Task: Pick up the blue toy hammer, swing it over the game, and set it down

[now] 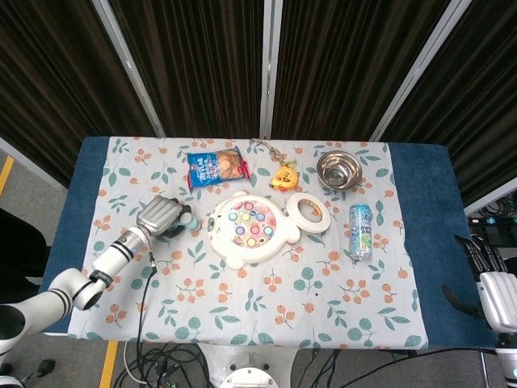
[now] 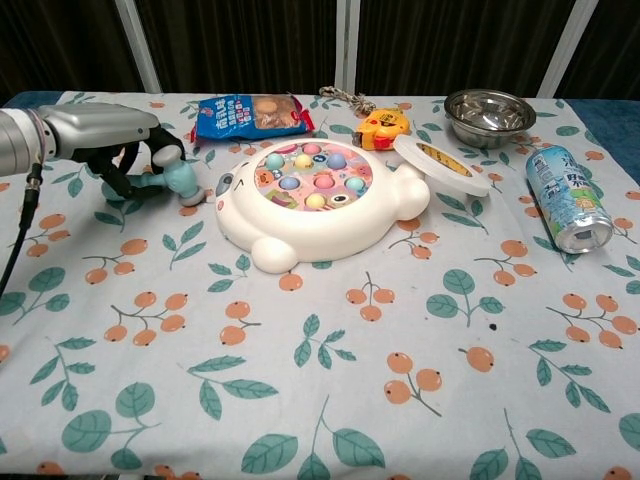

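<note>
My left hand grips the blue toy hammer low over the cloth, just left of the white whack-a-mole game. The hammer's pale blue head pokes out to the right of the fingers and looks to be touching or nearly touching the tablecloth. The handle is partly hidden inside the hand. My right hand hangs off the table's right edge, far from the game; its fingers are partly cut off by the frame.
A blue snack bag lies behind the hand. A yellow toy, a tape roll, a steel bowl and a lying can sit to the right of the game. A black cable trails from the left arm.
</note>
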